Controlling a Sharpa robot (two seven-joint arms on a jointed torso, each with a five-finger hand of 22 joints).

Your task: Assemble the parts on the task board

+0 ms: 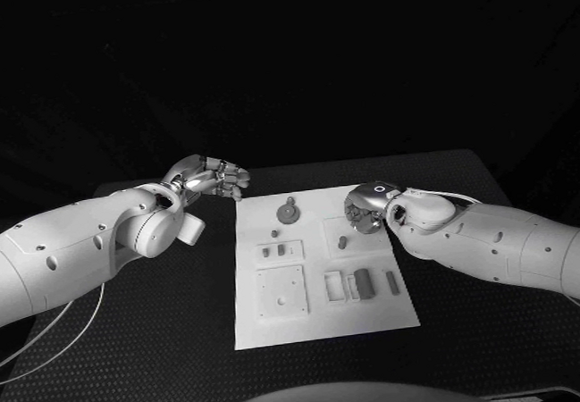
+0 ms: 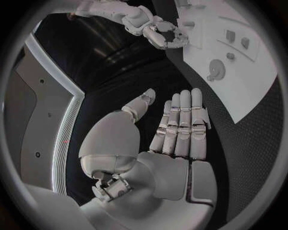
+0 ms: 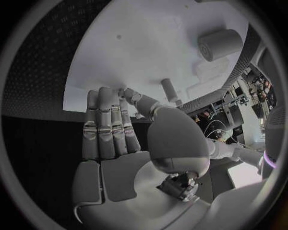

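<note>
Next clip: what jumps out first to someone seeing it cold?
The white task board lies mid-table, with small grey parts scattered on it. The right hand hovers over its far right corner, fingers curled and holding nothing. The left hand hangs off the board's far left side, empty too.

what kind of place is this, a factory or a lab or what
Most likely a robotics lab test bench, not a factory line: a black table holds one white task board with small parts, and the left hand and right hand hover beside it, holding nothing.
</note>
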